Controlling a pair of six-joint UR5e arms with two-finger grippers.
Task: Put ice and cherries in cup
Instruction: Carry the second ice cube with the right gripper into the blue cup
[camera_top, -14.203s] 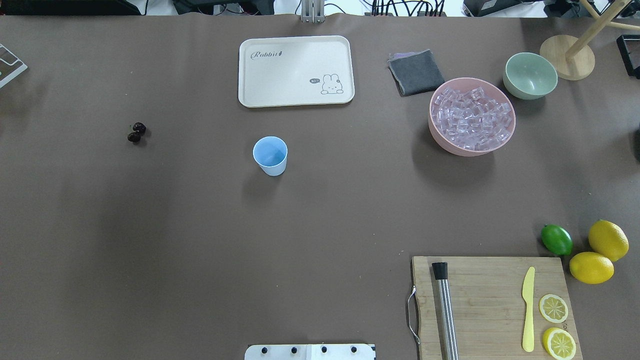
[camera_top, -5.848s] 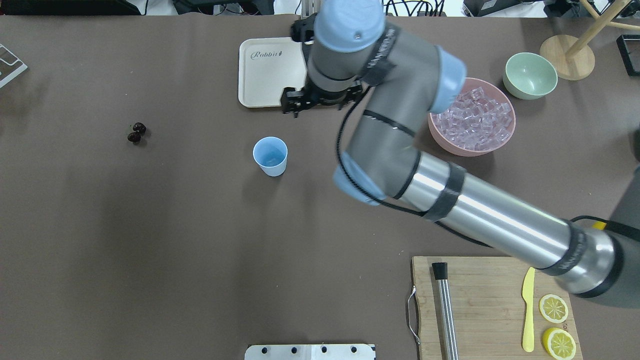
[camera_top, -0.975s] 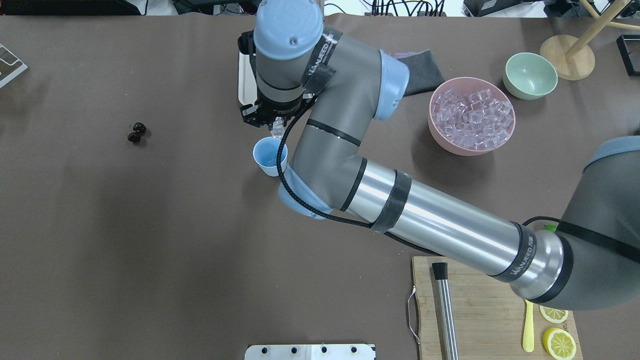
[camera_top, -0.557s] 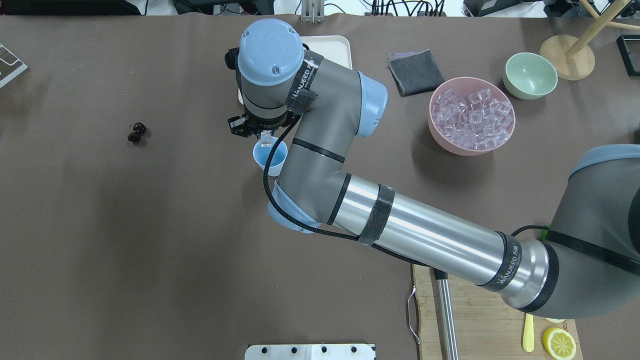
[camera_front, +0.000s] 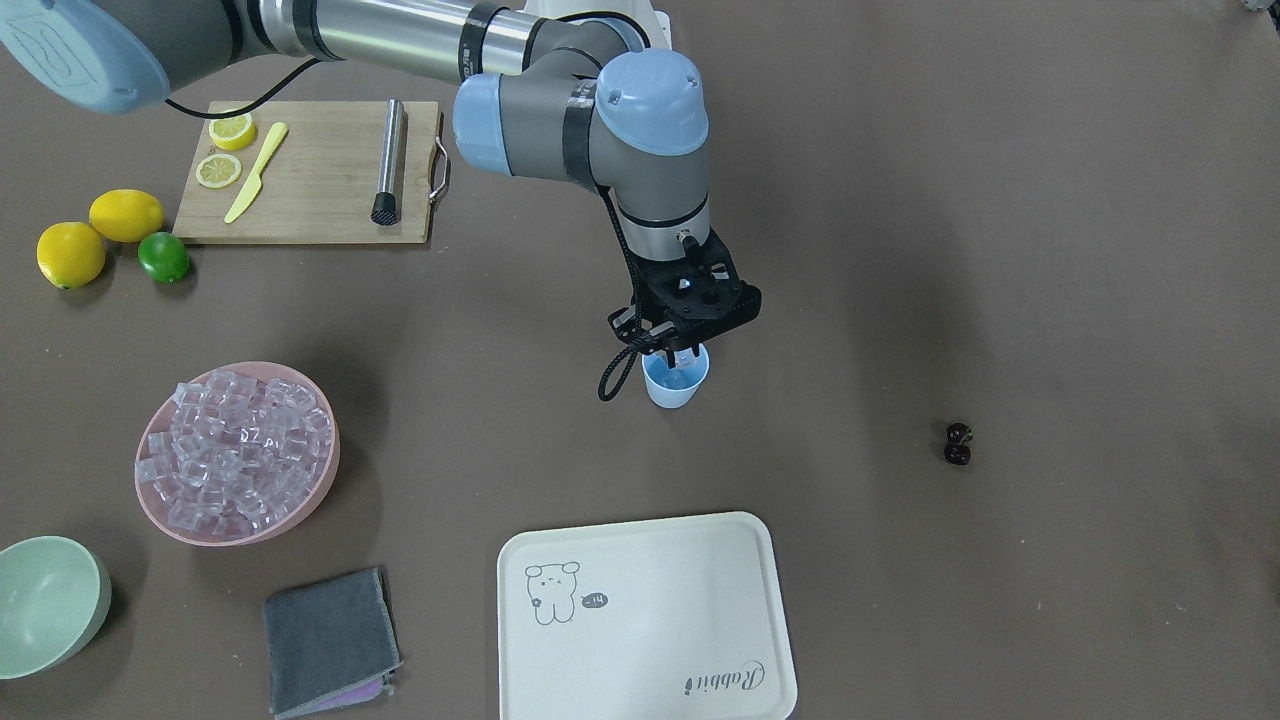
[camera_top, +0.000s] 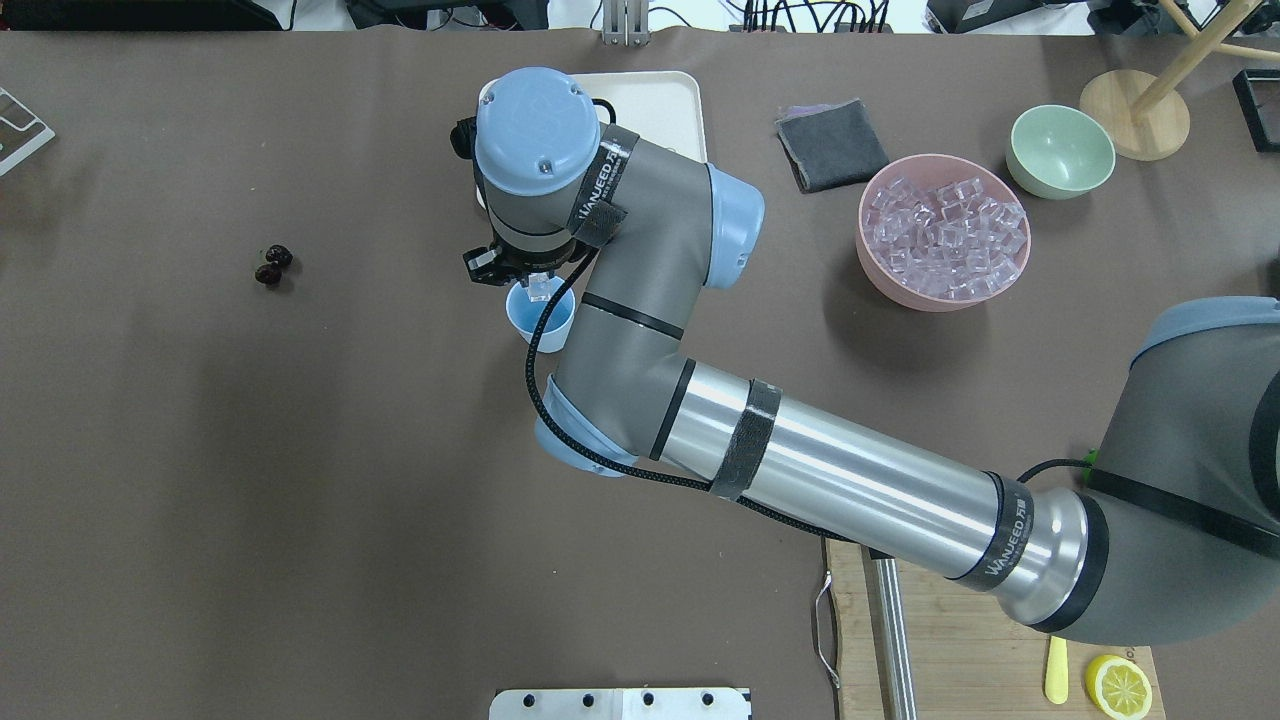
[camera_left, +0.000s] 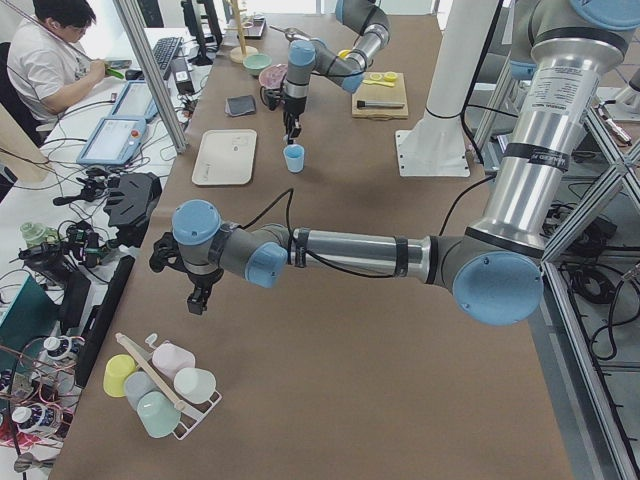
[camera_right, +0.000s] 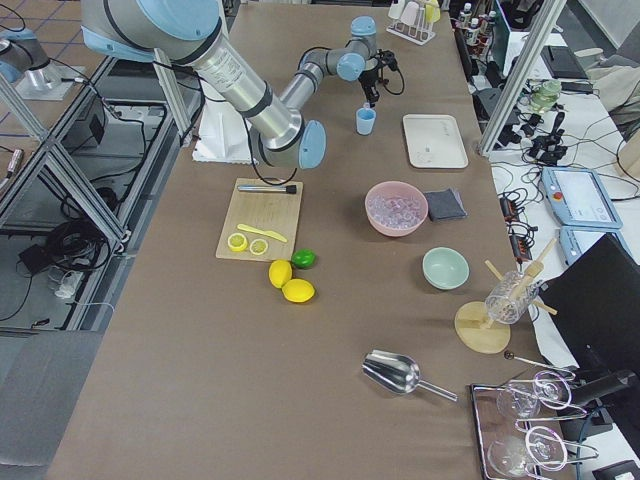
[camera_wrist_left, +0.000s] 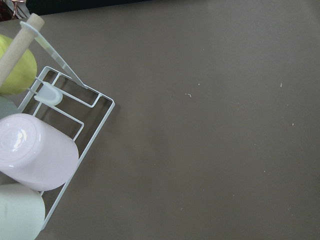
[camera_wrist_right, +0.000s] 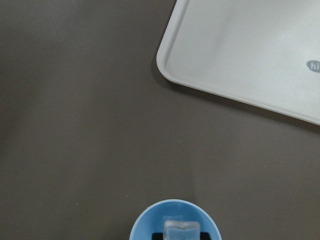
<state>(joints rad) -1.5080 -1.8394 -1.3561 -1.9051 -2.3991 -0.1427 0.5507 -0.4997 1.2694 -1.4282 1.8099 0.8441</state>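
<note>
The light-blue cup stands mid-table, also in the front view. My right gripper hangs right over its mouth, shut on one clear ice cube; the cube sits just above the cup's rim. The rest of the ice fills a pink bowl. The dark cherries lie as a pair on the table far to the cup's left, but to its right in the front view. My left gripper hovers over the table's far left end; I cannot tell whether it is open or shut.
A cream rabbit tray lies just beyond the cup. A grey cloth and pale-green bowl sit by the pink bowl. A cutting board, lemons and lime are near the robot. A wire cup rack lies below the left wrist.
My right gripper has carried the ice cube from the pink bowl and now holds it over the cup's mouth. The cherries and cup have not moved.
</note>
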